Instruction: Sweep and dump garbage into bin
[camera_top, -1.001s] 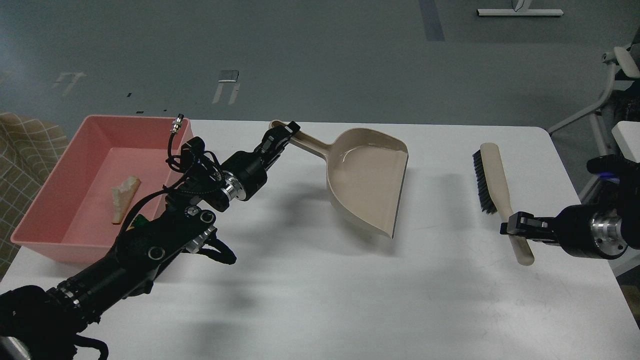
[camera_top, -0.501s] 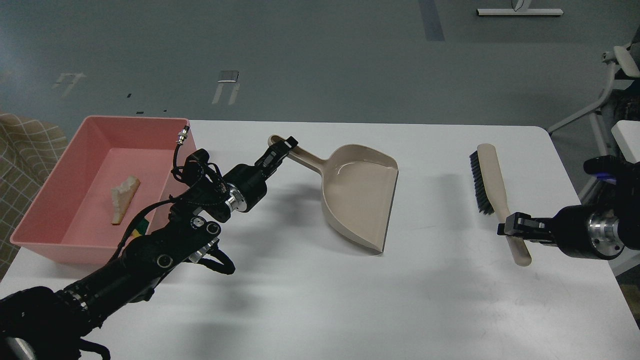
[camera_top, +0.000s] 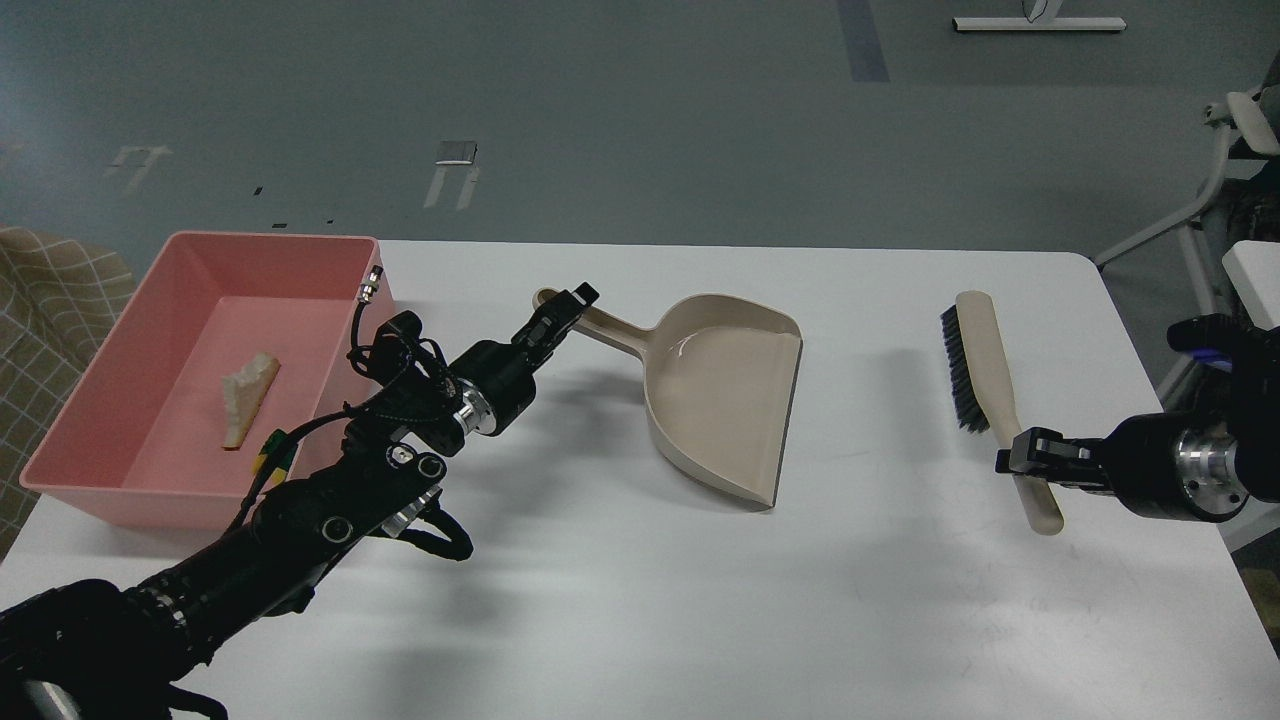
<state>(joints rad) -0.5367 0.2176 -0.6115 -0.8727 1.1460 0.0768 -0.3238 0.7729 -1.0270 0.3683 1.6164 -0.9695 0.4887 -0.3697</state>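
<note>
The pink bin (camera_top: 92, 385) stands at the table's left edge. The whitish bread-like wedge (camera_top: 245, 398) lies inside it. A small yellow and green bit (camera_top: 268, 455) shows at the bin's near right corner beside my left arm; I cannot tell if it is the sponge. My left gripper (camera_top: 565, 308) is shut on the handle of the empty beige dustpan (camera_top: 725, 390), which sits low at the table's middle, mouth facing right. My right gripper (camera_top: 1022, 462) is shut on the handle of the brush (camera_top: 980, 350) at the right.
The white table (camera_top: 640, 600) has its right edge close to my right arm. A chair base and another white surface (camera_top: 1250, 270) stand off the table's right side. A checked cloth (camera_top: 50, 290) lies left of the bin.
My left gripper has moved down and toward me with the dustpan, which has come down but is still tilted, its handle raised. The brush and right gripper have barely moved.
</note>
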